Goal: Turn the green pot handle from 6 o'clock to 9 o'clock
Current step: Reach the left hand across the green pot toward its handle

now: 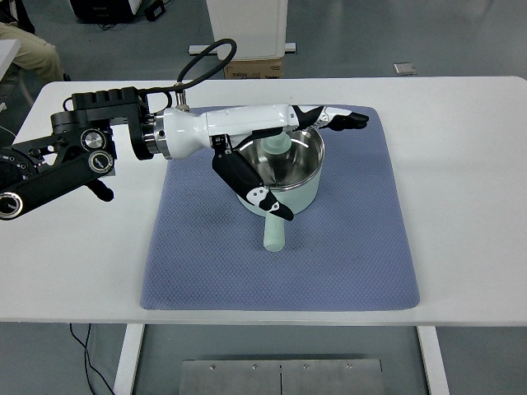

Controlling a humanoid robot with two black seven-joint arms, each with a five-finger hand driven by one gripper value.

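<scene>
A pale green pot (pixel 290 177) with a shiny steel inside stands on the blue-grey mat (pixel 346 255). Its short green handle (pixel 273 234) points toward the table's front edge. My left hand (pixel 280 164) reaches in from the left and spans the pot. Its fingers (pixel 333 118) lie stretched over the far rim, and the thumb (pixel 255 191) reaches down the near side, close above the handle's root. The hand is spread and I cannot see it clamped on the pot. The pot's left wall is hidden by the hand. My right arm does not show.
The mat lies on a white table (pixel 461 164). My left arm's black joints (pixel 74 152) sit over the table's left part. A cardboard box (pixel 254 69) and a white cabinet stand behind the far edge. A person's leg shows at the top left corner.
</scene>
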